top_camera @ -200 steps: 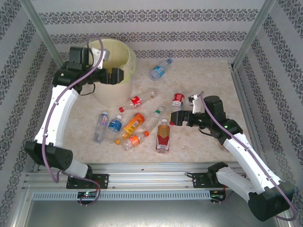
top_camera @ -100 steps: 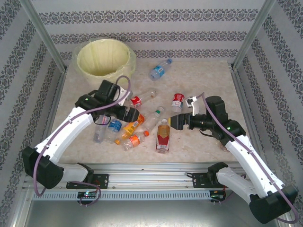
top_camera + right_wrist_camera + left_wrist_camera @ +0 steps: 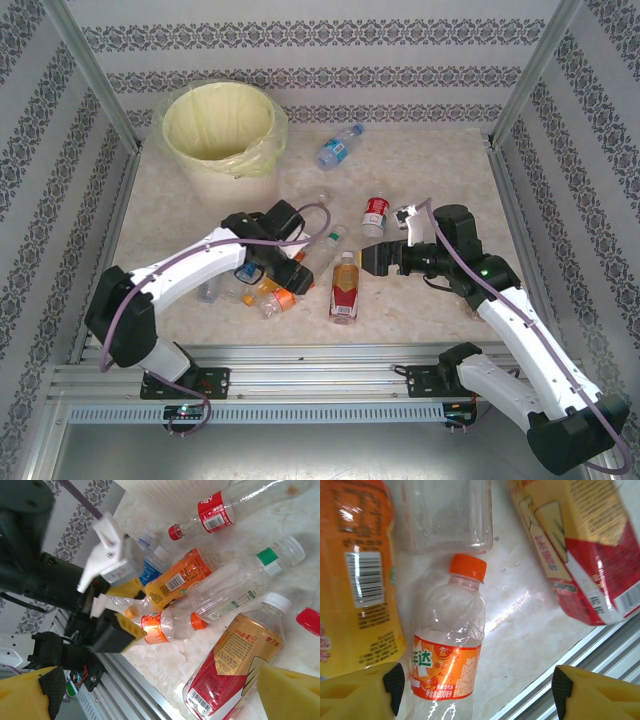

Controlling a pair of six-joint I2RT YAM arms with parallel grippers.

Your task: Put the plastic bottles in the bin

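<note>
Several plastic bottles lie in a cluster at mid-table. My left gripper (image 3: 293,280) is above the cluster, open, its fingers over a clear bottle with an orange label and cap (image 3: 447,665), which lies flat below them (image 3: 160,626). My right gripper (image 3: 375,258) is open, hovering over an amber bottle with a red and gold label (image 3: 235,675) (image 3: 344,287). A full orange bottle (image 3: 362,580) and a clear green-capped bottle (image 3: 325,245) lie alongside. The bin (image 3: 215,165), white with a pale yellow liner, stands at the back left.
A blue-labelled bottle (image 3: 338,148) lies alone near the back wall. A small red-labelled bottle (image 3: 376,213) sits just beyond the right gripper. The metal front rail (image 3: 320,355) runs close under the cluster. Frame posts and patterned walls close in the table's sides.
My left arm has swung from the bin down and right to above the bottle cluster, and its jaws have narrowed. The right gripper has barely moved.
</note>
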